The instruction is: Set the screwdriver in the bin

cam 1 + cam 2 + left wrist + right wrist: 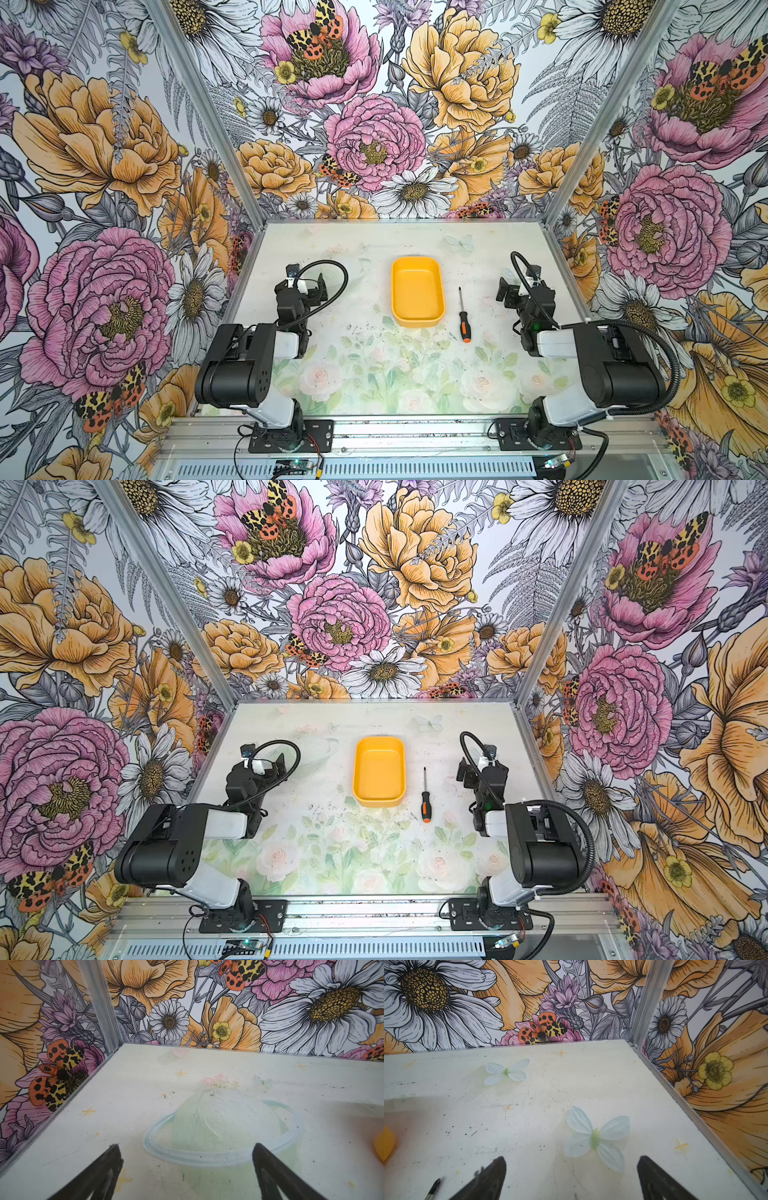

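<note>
Nearest in both top views, the screwdriver (462, 316) lies flat on the table (374, 374). Its orange end cap is toward the near edge and its thin shaft points away toward the back wall (374, 124). Its long axis therefore runs near to far, with the tip leaning slightly toward the bin (417, 291). It rests just beside the bin's right long side, roughly parallel to that side and not touching it. The right gripper (506, 291) hovers to the right of the screwdriver, apart from it, at about the level of the shaft's far end. Its jaws are spread wide with nothing between them. In the right wrist view only the shaft tip shows at the picture's edge, outside the fingers (488, 1178). On the far side of the bin from the screwdriver, the left gripper (318, 286) likewise stands wide open and empty above bare table.
</note>
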